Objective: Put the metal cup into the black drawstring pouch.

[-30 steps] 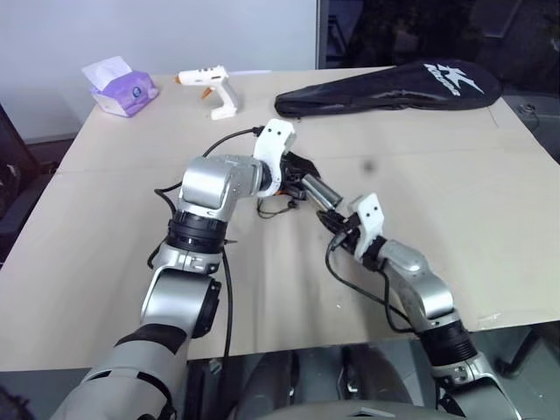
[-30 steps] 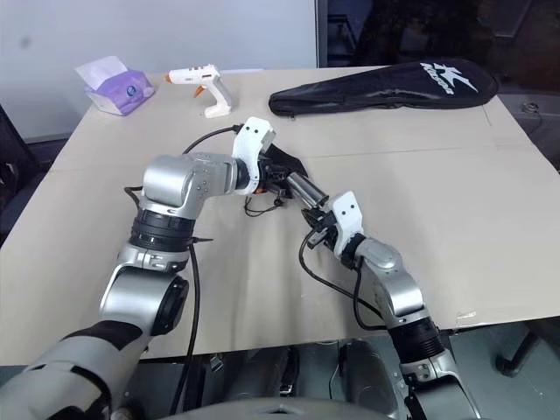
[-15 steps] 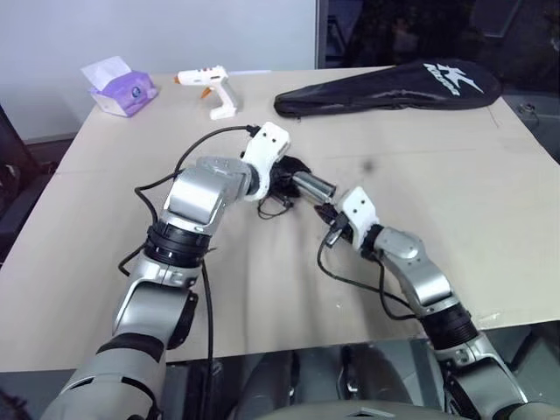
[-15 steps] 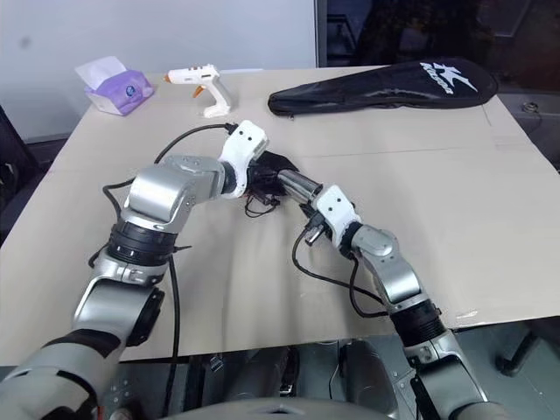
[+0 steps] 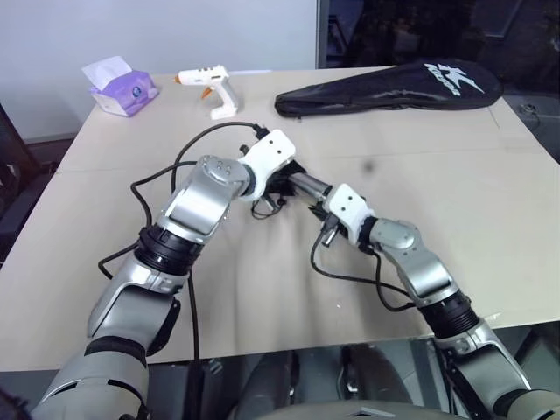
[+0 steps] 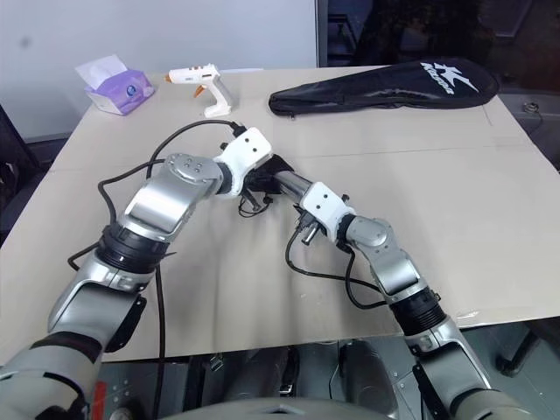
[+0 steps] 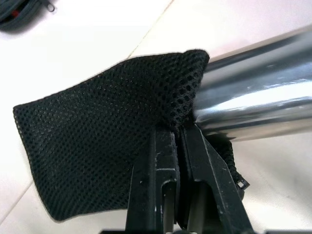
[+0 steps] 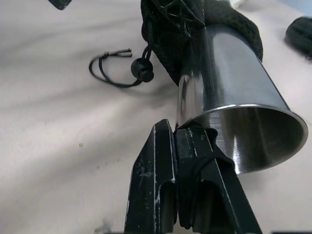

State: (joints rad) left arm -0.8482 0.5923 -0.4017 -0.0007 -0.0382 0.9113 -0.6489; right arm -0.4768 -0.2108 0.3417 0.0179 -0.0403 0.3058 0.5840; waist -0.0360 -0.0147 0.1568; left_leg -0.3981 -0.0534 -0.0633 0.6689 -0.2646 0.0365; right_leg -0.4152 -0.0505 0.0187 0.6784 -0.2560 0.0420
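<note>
The metal cup (image 8: 229, 97) lies nearly level above the table, open mouth toward my right wrist. My right gripper (image 8: 176, 132) is shut on the rim of its wall. The cup's far end sits inside the mouth of the black drawstring pouch (image 7: 97, 146), a mesh bag that hangs off the cup. My left gripper (image 7: 178, 134) is shut on the pouch's edge right beside the cup (image 7: 253, 92). The pouch's cord and toggle (image 8: 141, 70) dangle down to the table. From the head, both grippers meet at the table's middle, around the cup (image 5: 308, 185).
A long black racket cover (image 5: 394, 87) lies at the back right, a white glue gun (image 5: 213, 87) at the back middle, and a purple tissue box (image 5: 121, 86) at the back left. The tan table (image 5: 490, 219) ends close in front of me.
Both wrists have rolled, and my left elbow has swung out to the left. My right hand has pushed the cup up and left toward the pouch, so less of the cup shows between the grippers.
</note>
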